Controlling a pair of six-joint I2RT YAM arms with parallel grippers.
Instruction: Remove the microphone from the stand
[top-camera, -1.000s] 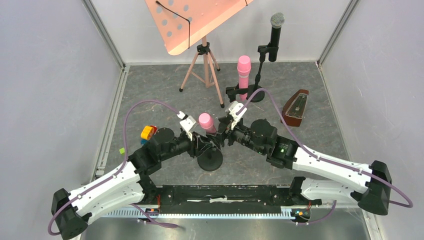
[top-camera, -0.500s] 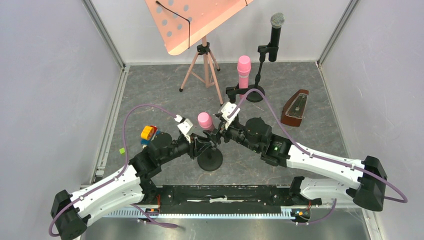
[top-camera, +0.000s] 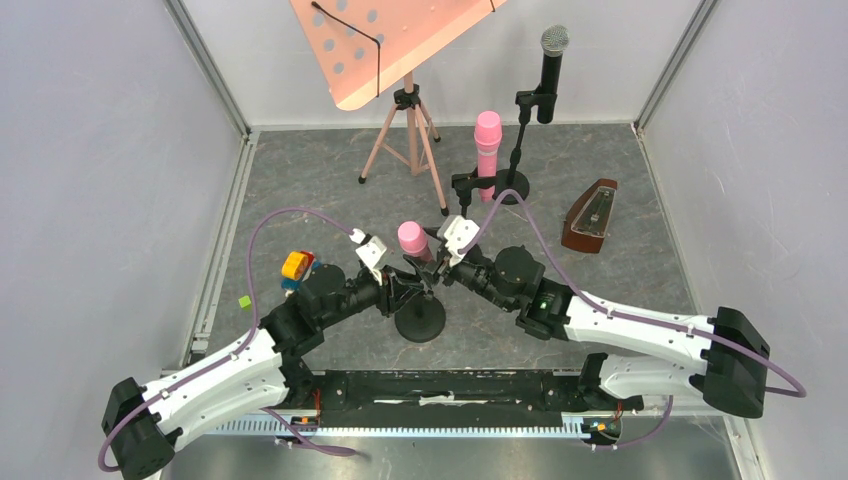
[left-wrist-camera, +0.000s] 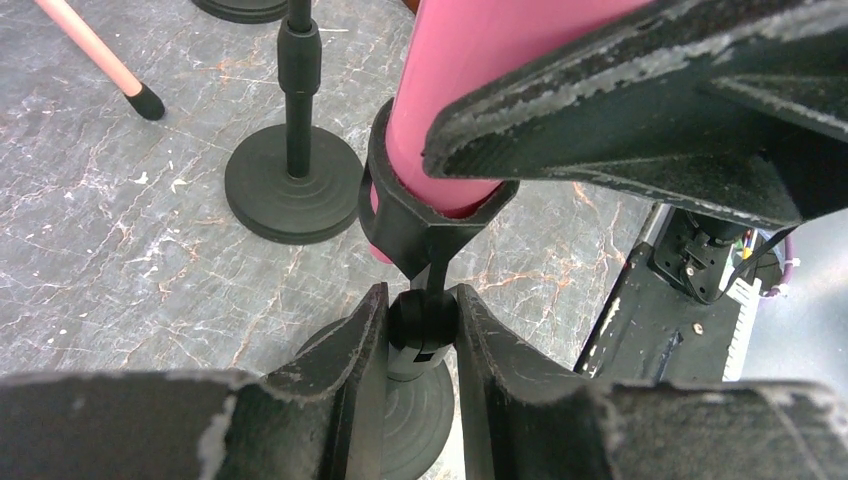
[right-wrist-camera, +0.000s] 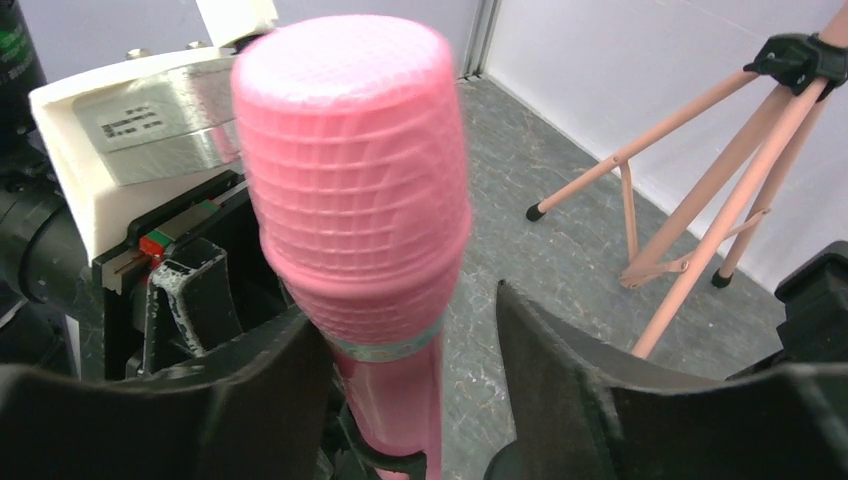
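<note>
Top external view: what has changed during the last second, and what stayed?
The right gripper moved left; its open jaws now flank the pink microphone. The left gripper closed on the post of the stand. Microphone and stand stayed put.

Pink microphone (top-camera: 411, 240) with mesh head uppermost, lower body seated in the black ring clip atop the stand (top-camera: 420, 322). Thin black stem under the clip, round black base flat on grey marbled floor, front centre.
</note>
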